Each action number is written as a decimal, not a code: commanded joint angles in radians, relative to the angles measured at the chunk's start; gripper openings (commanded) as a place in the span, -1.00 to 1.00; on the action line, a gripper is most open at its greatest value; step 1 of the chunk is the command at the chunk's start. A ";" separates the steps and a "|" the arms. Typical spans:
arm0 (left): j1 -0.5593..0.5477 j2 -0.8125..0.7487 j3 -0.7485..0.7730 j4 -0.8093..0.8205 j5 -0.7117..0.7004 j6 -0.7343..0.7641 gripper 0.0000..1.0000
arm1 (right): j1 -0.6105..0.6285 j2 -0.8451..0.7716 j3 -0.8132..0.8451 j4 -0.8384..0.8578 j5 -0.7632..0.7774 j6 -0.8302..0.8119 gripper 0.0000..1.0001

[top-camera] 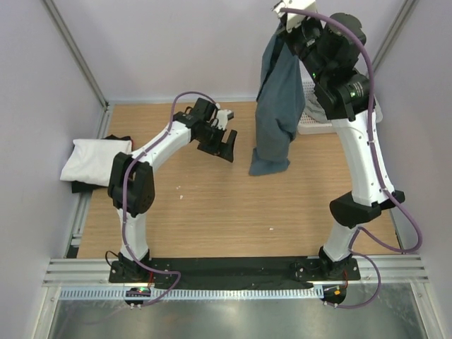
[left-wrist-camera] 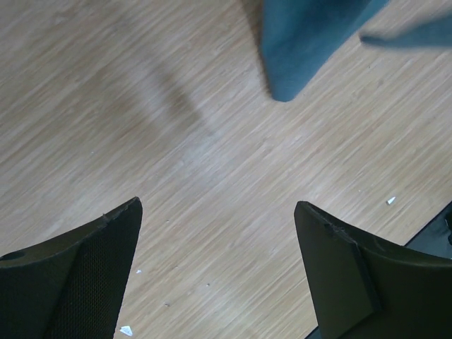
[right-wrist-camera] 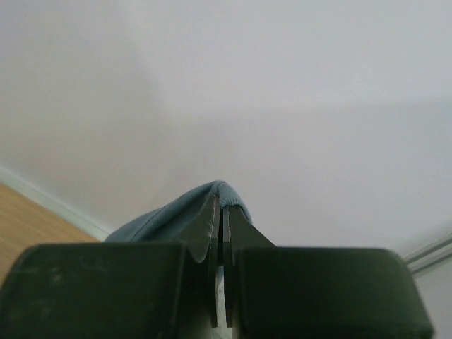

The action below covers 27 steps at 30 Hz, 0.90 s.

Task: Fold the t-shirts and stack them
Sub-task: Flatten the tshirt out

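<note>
**Slate-blue tee hoisted by R arm: risks noted**

- **Slate-blue t-shirt** [top-camera: 277, 106]: hangs full length from the right gripper [right-wrist-camera: 224, 212], high over the far-right part of the table [top-camera: 212, 212]. Bunched lengthwise, not spread. Lower end is at or just above the wood; can't tell if it touches.
- **R gripper:** jaws pinched tight on a small fold of the blue cloth, per wrist view. Only a thin edge is caught.
- **Left gripper** [top-camera: 220, 141]: jaws spread wide, nothing between them. It is over bare wood just left of the tee's bottom end, apart from it.
- **White t-shirt** [top-camera: 95, 159]: folded, far-left edge, lying on the black t-shirt [top-camera: 81, 187], which shows under it.
- **Basket** [top-camera: 311, 127]: white mesh, far right behind the R arm. Some grey cloth inside, prob. another tee; too hidden to say.
- **Stage (my read):** blue tee is being lifted out to lay flat; fold not yet begun.
- **Risks:**
  1. The thin pinch could slip under the tee's weight, dropping it in a heap.
  2. The L jaws may grab both layers or miss the swaying hem, so the tee lands twisted.
  3. Lowering the cloth while bunched would trap creases.
  4. The hanging tee could drag over the basket rim and tip it.
</note>
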 commanded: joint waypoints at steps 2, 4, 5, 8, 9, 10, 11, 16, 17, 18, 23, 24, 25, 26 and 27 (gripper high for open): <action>0.008 -0.068 0.036 0.040 -0.057 0.018 0.79 | 0.011 0.003 0.200 0.246 -0.084 0.065 -0.98; 0.016 -0.095 0.035 0.054 -0.092 0.018 0.79 | 0.024 0.002 0.207 0.339 -0.116 0.073 -0.98; 0.028 -0.108 0.035 0.060 -0.103 0.017 0.80 | 0.031 -0.003 0.197 0.364 -0.130 0.070 -0.98; 0.062 -0.163 0.017 0.102 -0.164 0.001 0.79 | 0.087 0.001 0.194 0.396 -0.179 0.084 -0.98; 0.067 -0.178 0.010 0.124 -0.186 0.001 0.79 | 0.104 0.001 0.202 0.395 -0.179 0.081 -0.98; 0.068 -0.190 0.001 0.132 -0.253 0.006 0.79 | 0.127 0.000 0.205 0.393 -0.173 0.078 -0.98; 0.070 -0.210 -0.002 0.138 -0.276 0.013 0.79 | 0.127 -0.003 0.204 0.387 -0.167 0.072 -0.98; 0.070 -0.221 -0.005 0.137 -0.297 0.050 0.81 | 0.098 -0.107 -0.090 0.410 0.026 -0.083 -0.98; 0.070 -0.217 -0.008 0.138 -0.287 0.050 0.81 | 0.050 -0.164 -0.156 0.408 0.037 -0.086 -0.98; 0.070 -0.214 -0.010 0.135 -0.278 0.050 0.81 | 0.019 -0.185 -0.285 0.405 0.046 -0.076 -0.98; 0.070 -0.200 -0.026 0.135 -0.209 0.038 0.80 | -0.211 -0.284 -0.545 0.366 0.080 0.018 -0.98; 0.070 -0.192 -0.029 0.135 -0.198 0.038 0.80 | -0.298 -0.290 -0.603 0.364 0.074 0.036 -0.98; 0.068 -0.183 -0.029 0.134 -0.185 0.041 0.80 | -0.334 -0.299 -0.638 0.375 0.069 0.070 -0.98; 0.070 -0.177 -0.030 0.126 -0.162 0.043 0.80 | -0.395 -0.316 -0.692 0.381 0.065 0.082 -0.98; 0.070 -0.166 -0.033 0.125 -0.155 0.038 0.80 | -0.417 -0.322 -0.720 0.373 0.055 0.087 -0.98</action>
